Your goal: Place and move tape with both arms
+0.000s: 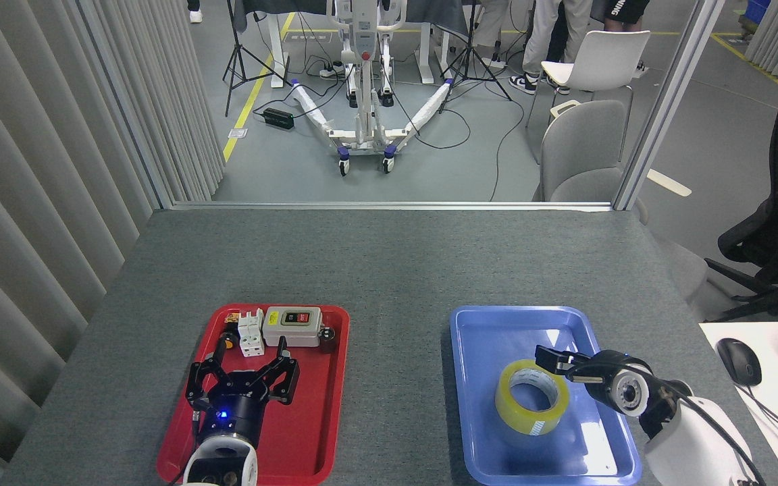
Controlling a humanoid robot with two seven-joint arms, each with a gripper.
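Tape [531, 397] lies flat in the blue tray [490, 324], core hole facing up, roughly mid-tray, a bit toward the tray's near right side. Blue tray sits on the counter [389, 263] near its front edge, right of centre.

Right end effector [554, 358] is just beside the tape's far right rim, above it; can't tell if it's touching. Seen partly end-on and dark, so can't tell whether the fingers are spread or closed. Not clamped around the roll as far as visible.

Left end effector [244, 378] hovers over the red tray [335, 405], fingers spread wide, nothing between them, blue light on at its base. Red tray is near the counter's front edge, left of centre, well apart from the blue one. Along its far edge: white terminal block [251, 332], grey switch box [292, 326] w/ red label, small dark cylinder [327, 339].
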